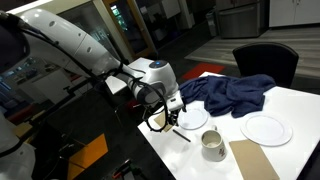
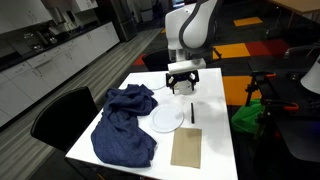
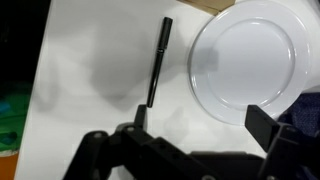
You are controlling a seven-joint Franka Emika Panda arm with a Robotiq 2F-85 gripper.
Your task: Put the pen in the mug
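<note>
1. While the pen (image 3: 157, 62) lies flat on the white surface (image 3: 80, 60), just beside the white plate (image 3: 250, 60) and clear of its rim, nothing holds it.
2. The pincer (image 3: 201, 116) hangs above that spot with its fingers spread wide and nothing between them. In the wrist view one finger (image 3: 140, 115) sits at the near end of the pen and the other is over by the plate's edge, so the pen lines up with a finger rather than with the middle of the gap.
3. The mug (image 1: 213, 146) stands upright near the plate, on the side away from the blue cloth (image 1: 235, 93), and it looks empty of the pen.
4. A second flat white plate (image 1: 266, 128) rests further off from the first, beside the same cloth.
5. I judge the step in hand to be the line-up for the pick; the grasp is not yet made.
6. The next move likely calls for a small sideways shift away from the first plate until the pen is centred between the fingers. Then comes a descent nearly to the surface, since the pen is thin and flat-lying, and a close across its shaft.
7. Knocking the plate's rim on the way down looks like the main risk.
</note>
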